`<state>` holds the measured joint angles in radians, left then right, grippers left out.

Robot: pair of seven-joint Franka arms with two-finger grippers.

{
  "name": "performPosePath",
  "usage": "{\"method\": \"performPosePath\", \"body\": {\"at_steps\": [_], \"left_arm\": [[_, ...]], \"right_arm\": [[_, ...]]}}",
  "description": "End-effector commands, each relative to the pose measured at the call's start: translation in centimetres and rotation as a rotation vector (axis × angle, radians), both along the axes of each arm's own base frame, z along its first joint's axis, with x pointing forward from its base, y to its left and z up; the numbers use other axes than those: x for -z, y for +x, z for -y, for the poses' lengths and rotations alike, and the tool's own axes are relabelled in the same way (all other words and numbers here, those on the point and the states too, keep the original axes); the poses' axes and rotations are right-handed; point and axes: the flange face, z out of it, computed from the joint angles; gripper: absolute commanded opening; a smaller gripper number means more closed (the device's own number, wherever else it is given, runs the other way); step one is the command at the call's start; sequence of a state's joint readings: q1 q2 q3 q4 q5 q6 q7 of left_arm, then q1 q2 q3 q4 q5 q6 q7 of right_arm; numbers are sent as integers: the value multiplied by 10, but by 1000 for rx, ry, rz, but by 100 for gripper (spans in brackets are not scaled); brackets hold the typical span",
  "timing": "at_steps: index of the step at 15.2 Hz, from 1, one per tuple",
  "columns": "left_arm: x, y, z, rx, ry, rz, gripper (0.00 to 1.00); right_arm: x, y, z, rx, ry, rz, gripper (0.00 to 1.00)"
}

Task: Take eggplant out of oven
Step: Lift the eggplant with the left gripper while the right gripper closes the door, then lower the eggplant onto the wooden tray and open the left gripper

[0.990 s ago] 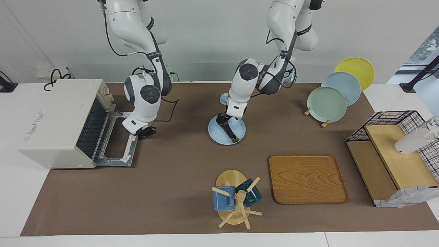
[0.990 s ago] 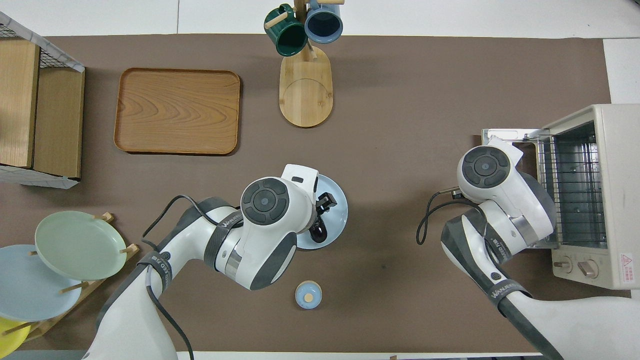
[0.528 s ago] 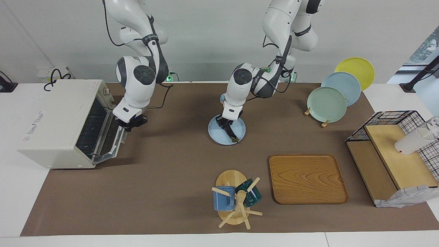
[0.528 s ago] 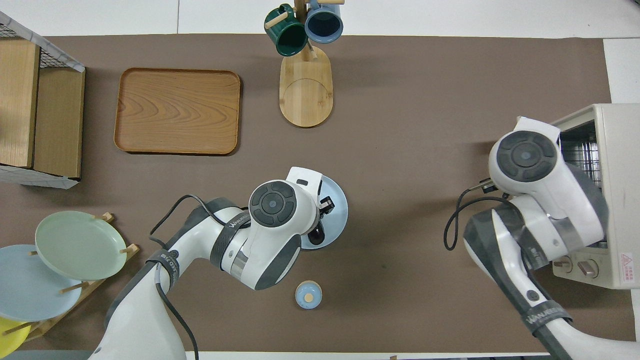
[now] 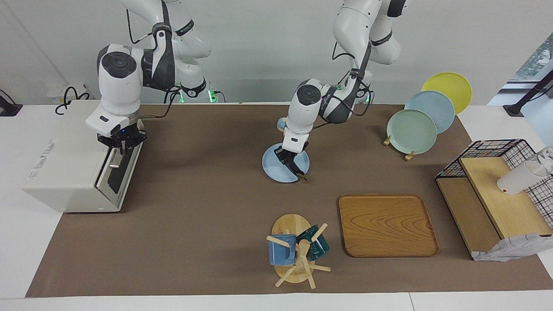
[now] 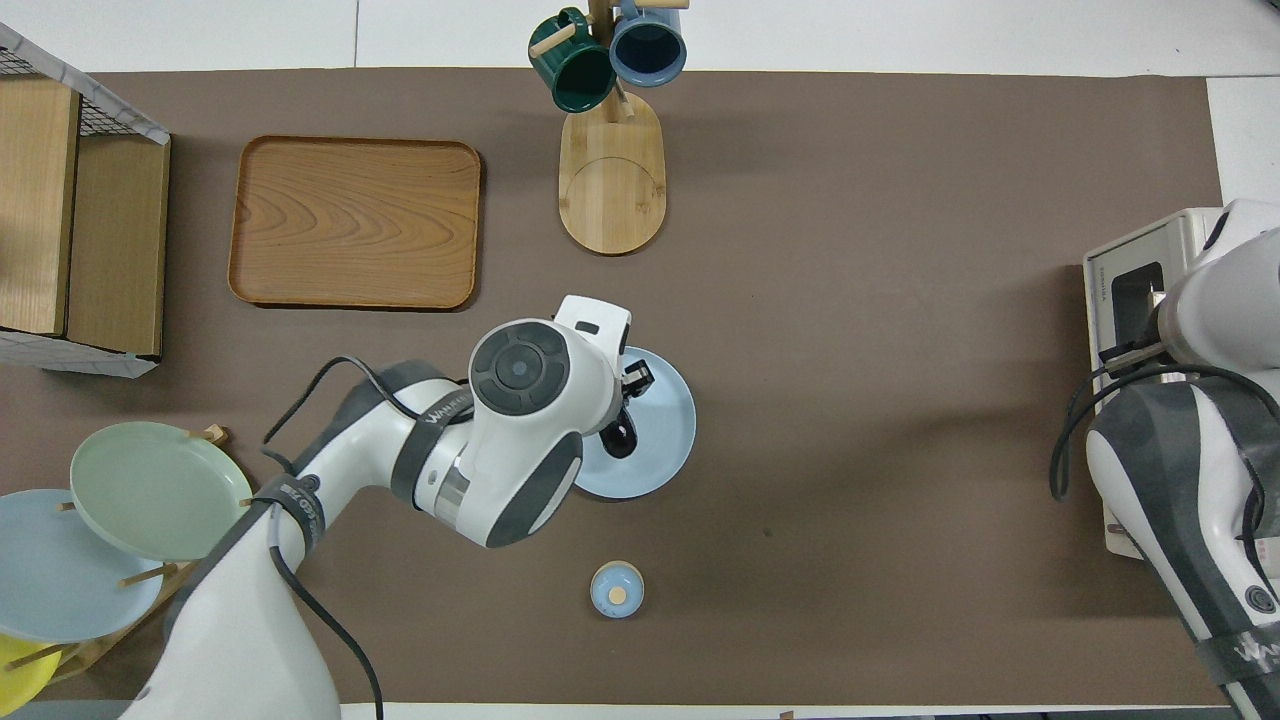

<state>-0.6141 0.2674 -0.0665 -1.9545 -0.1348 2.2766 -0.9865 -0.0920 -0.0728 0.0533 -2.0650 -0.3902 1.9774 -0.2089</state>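
The off-white oven [image 5: 65, 164] stands at the right arm's end of the table, its dark glass door [image 5: 116, 183] up against its front. It also shows in the overhead view [image 6: 1140, 260]. My right gripper [image 5: 119, 146] is at the top edge of the door, just above the silver handle [image 5: 115, 162]. The dark eggplant [image 5: 298, 170] lies slanted on a light blue plate [image 5: 276, 170] at mid-table. My left gripper [image 5: 288, 157] is shut around its middle. In the overhead view the eggplant [image 6: 620, 438] shows on the plate [image 6: 665, 450] beside my left gripper [image 6: 636, 378].
A small blue lidded pot [image 6: 617, 588] sits nearer to the robots than the plate. A wooden tray [image 5: 386, 224] and a mug tree [image 5: 298, 252] lie farther out. A rack of plates [image 5: 412, 129] and a wire shelf [image 5: 497, 194] stand at the left arm's end.
My right gripper swung the oven door up from flat open to against the oven's front. My left gripper shifted a little over the plate and the eggplant moved with it.
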Motion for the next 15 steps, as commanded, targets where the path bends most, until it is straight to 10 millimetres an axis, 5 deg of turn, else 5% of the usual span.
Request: {"method": "performPosePath", "body": {"at_steps": [1, 4, 5, 6, 10, 15], "left_arm": [[-58, 63, -53, 55, 10, 3, 0], [-80, 126, -131, 127, -3, 31, 0], [-81, 145, -161, 139, -5, 47, 0], [-78, 159, -189, 151, -2, 58, 0], [-50, 208, -265, 234, 49, 75, 0], [3, 241, -287, 330, 66, 69, 0]], "right_arm": [[-60, -2, -5, 26, 92, -41, 28], [-114, -1, -24, 68, 230, -48, 47], [-118, 1, -33, 65, 271, -41, 66], [-119, 3, -37, 72, 299, -38, 100], [-155, 6, -43, 146, 316, -37, 100], [-161, 5, -59, 156, 313, -109, 100]]}}
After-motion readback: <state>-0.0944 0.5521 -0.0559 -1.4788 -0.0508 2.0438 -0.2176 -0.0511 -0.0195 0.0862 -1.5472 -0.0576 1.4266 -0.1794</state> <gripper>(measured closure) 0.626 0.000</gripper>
